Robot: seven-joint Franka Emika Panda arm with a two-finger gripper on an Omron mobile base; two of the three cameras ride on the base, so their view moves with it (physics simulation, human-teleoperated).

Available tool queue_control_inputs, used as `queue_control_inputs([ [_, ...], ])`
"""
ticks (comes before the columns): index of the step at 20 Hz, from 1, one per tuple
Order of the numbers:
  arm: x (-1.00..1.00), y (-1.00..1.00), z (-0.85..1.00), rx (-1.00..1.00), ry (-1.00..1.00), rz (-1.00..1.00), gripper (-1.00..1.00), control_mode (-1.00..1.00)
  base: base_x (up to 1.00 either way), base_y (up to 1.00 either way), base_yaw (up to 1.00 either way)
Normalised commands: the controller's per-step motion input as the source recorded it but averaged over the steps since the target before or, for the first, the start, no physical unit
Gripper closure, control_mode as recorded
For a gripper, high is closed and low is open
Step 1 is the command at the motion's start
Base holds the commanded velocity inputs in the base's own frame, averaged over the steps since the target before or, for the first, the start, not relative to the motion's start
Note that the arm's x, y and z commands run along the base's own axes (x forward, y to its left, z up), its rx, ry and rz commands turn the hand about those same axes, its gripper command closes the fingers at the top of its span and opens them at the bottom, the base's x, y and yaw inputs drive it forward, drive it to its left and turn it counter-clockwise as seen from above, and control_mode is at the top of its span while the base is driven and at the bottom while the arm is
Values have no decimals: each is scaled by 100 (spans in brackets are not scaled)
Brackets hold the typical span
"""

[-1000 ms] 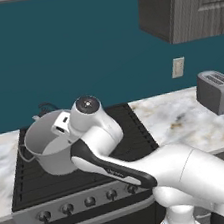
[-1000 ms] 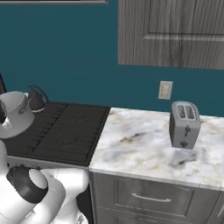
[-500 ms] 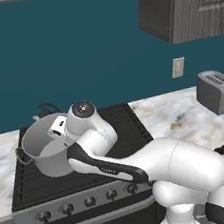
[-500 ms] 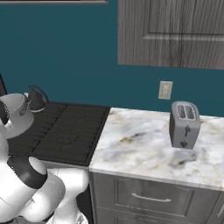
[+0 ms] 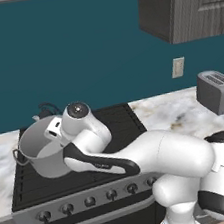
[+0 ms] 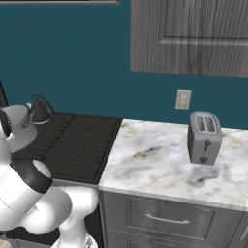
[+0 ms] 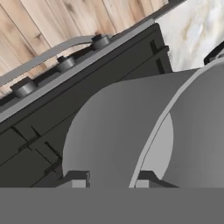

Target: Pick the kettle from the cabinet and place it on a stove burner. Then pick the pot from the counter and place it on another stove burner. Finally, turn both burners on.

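Over the front left of the stove, the gripper pinches the right wall of the pot, one finger inside and one outside the rim, as the hand view shows. From the left base view the pot hangs low above the front left burner; whether its bottom already touches the grate I cannot tell. The kettle sits on the back left burner, just behind the pot, its looping handle upright. The row of knobs along the stove front is untouched, and a toaster stands well apart on the counter to the right.

The grip is on one thin side of a wide, heavy pot, so the main risk, as I judge it, is the pot tilting or slipping out between the fingers if the arm moves quickly or lets go while the base is not flat. Set down off-centre, it could rock on the grate or nudge the kettle behind it. The elbow also hangs close over the knobs.

Compared with a second ago, the pot has shifted a little left and lower over the front burner, the wrist has followed it, and the kettle and toaster have not moved.
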Motion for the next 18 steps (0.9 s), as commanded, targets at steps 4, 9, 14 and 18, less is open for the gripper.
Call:
queue_control_inputs([
  [4, 12, 12, -14, 0, 1, 1, 100, -100, 0, 0, 0],
  [9, 10, 8, -19, 1, 0, 2, 100, -100, 0, 0, 0],
  [14, 12, 7, -19, 1, 0, 2, 100, -100, 0, 0, 0],
  [18, 13, 8, -17, 1, 0, 2, 100, -100, 0, 0, 0],
])
